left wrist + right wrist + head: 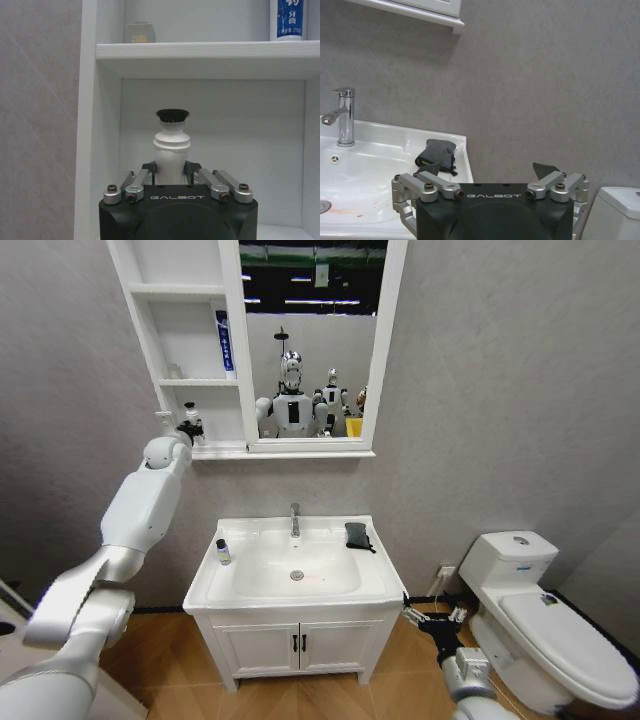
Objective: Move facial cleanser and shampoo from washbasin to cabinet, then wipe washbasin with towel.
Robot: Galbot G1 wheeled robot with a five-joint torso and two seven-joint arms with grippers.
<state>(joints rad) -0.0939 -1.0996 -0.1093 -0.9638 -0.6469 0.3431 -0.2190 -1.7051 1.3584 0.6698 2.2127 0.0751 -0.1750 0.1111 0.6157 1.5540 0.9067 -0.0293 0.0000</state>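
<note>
Both hands read "GALBOT": the left hand [171,172] grips a white black-capped bottle [171,150] at the cabinet's [150,350] bottom shelf, the right hand [490,186] open beside the washbasin [380,585].

— What lies on the washbasin [380,150]?
— A dark towel [436,155], folded, near the back corner, well apart from the chrome tap [341,117].
— And the right tool [492,187]?
— Fingers spread wide, beside the rim.

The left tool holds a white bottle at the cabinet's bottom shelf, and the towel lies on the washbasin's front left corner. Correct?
Not quite. The head view shows the towel on the washbasin's back right corner, near the tap. The rest holds: the left tool grips the white bottle at the cabinet's bottom shelf.
</note>
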